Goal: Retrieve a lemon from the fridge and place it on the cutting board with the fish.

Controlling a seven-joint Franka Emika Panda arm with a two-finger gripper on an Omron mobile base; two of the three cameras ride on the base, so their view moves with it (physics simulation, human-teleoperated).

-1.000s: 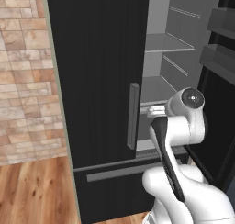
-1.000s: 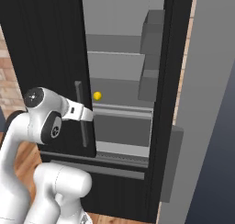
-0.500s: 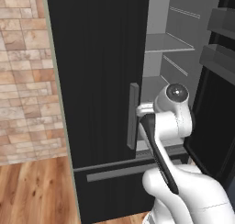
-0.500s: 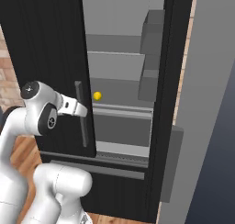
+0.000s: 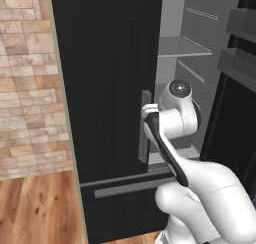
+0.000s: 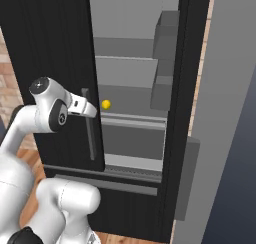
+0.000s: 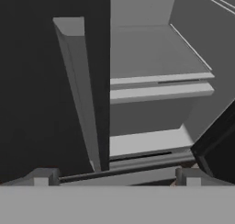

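One small bright yellow round lemon [image 6: 106,104] on grey shelf, frame centre-left, inside tall black fridge [image 5: 105,88], right door open. Two-finger gripper [image 7: 117,175] spread, empty, nr bar handle [image 7: 80,90]. Judged early: pick & board placement outstanding.

fridge [image 5: 105,78] door: matt black, smooth
handle [image 5: 145,127]: dull grey
wall [image 5: 25,88]: rough brick
floor [image 5: 40,208]: polished wood
lemon [image 6: 106,104]: smooth yellow

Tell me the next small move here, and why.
Probably swing the gripper further left, across the front of the closed left door. The lemon sits on a fridge shelf just beyond that door's edge, while the open fingers point at the handle and the shelves beside it.
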